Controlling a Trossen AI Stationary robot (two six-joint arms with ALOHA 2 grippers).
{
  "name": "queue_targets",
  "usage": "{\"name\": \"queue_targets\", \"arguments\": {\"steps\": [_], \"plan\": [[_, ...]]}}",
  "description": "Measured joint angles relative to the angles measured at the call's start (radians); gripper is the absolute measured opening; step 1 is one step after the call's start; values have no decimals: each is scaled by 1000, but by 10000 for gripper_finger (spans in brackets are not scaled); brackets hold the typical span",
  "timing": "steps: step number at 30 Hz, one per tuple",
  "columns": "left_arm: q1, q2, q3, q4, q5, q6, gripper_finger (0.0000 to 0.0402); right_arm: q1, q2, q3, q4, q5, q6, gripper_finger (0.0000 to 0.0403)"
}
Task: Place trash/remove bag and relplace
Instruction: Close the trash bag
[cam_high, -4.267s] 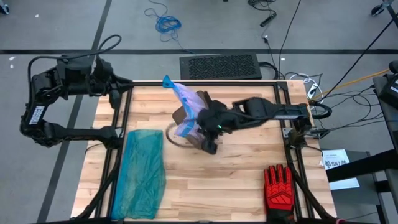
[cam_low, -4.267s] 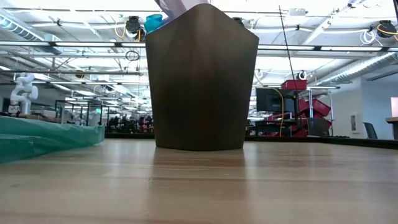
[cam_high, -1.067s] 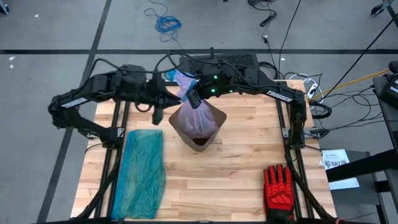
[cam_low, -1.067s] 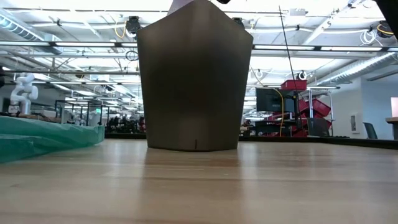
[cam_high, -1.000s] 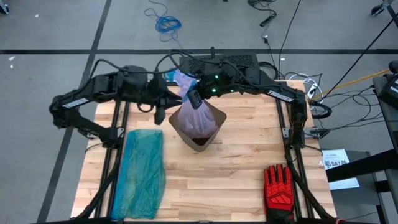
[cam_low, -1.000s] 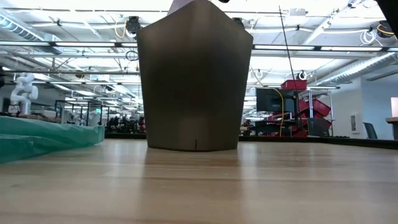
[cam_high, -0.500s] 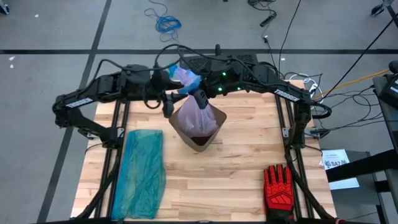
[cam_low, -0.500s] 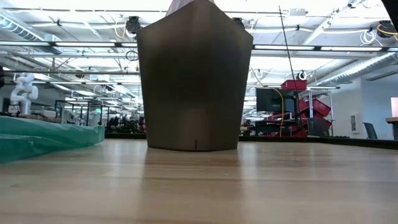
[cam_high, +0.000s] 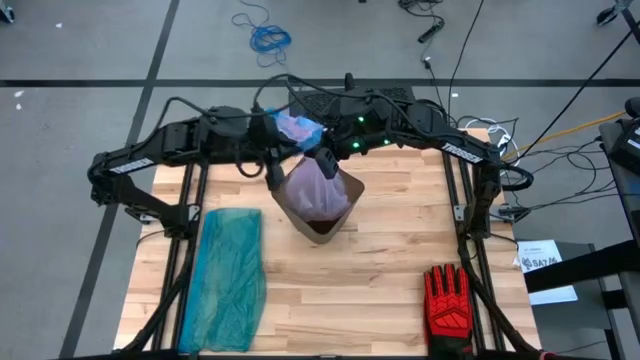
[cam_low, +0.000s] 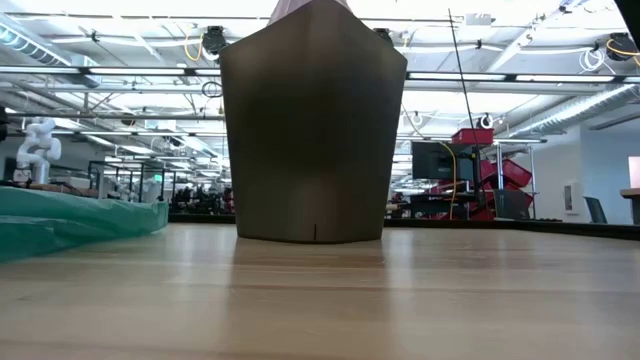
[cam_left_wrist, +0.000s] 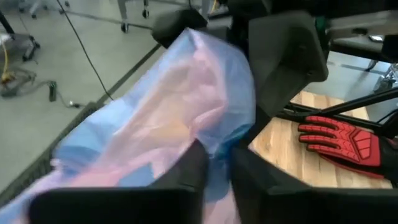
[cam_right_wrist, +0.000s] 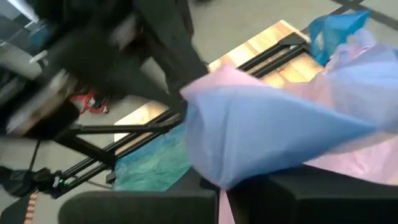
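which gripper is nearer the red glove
Right. The right gripper holds the bag over the bin, on the red glove's side; the left gripper pinches the bag's far side.

Both arms are matte black, jointed and looped with black cables. The right arm shows green lights and white lettering. The left arm bears a white label.
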Motion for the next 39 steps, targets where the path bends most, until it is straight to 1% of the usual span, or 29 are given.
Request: {"name": "queue_targets", "arguments": {"steps": [1, 2, 3, 10, 14, 17, 20, 24, 27, 29, 31, 34, 35, 37, 39], "plan": [[1, -9, 0, 0, 1, 19, 27, 1, 0, 0, -3, -6, -2, 0], [1, -18, 0, 0, 8, 37, 14, 2, 0, 0, -6, -9, -3, 0], [3, -28, 0, 0, 9, 40, 10, 2, 0, 0, -7, -9, -3, 0], [12, -82, 0, -4, 36, 38, 2, 1, 0, 0, -43, -7, 16, 0], [11, -96, 0, -5, 54, 35, 1, 18, 0, 1, -28, -4, -78, 2], [11, -97, 0, -21, 63, 35, 1, 51, -9, 1, -12, -1, -129, 27], [12, -97, 0, -28, 85, 9, 1, 73, -22, 1, -35, 15, -129, 75], [11, -98, 0, -28, 109, -43, 1, 102, -19, 1, -76, 153, -115, 160], [11, -98, 0, -25, 110, -71, 0, 121, -14, 1, -69, 239, -54, 220], [11, -98, 0, -11, 124, -79, 0, 136, -2, 1, -52, 296, -21, 251], [11, -98, 0, -2, 138, -81, 0, 152, 20, 1, -21, 347, -5, 272], [11, -98, 0, 14, 141, -80, 0, 170, 56, 1, 29, 380, 5, 286], [11, -98, 0, 15, 141, -80, 0, 175, 69, 1, 37, 414, 23, 286], [11, -98, 0, 20, 145, -80, 0, 183, 87, 1, 22, 503, 62, 276], [11, -105, 0, 31, 159, -80, 0, 186, 102, 1, 14, 582, 70, 247]]}}
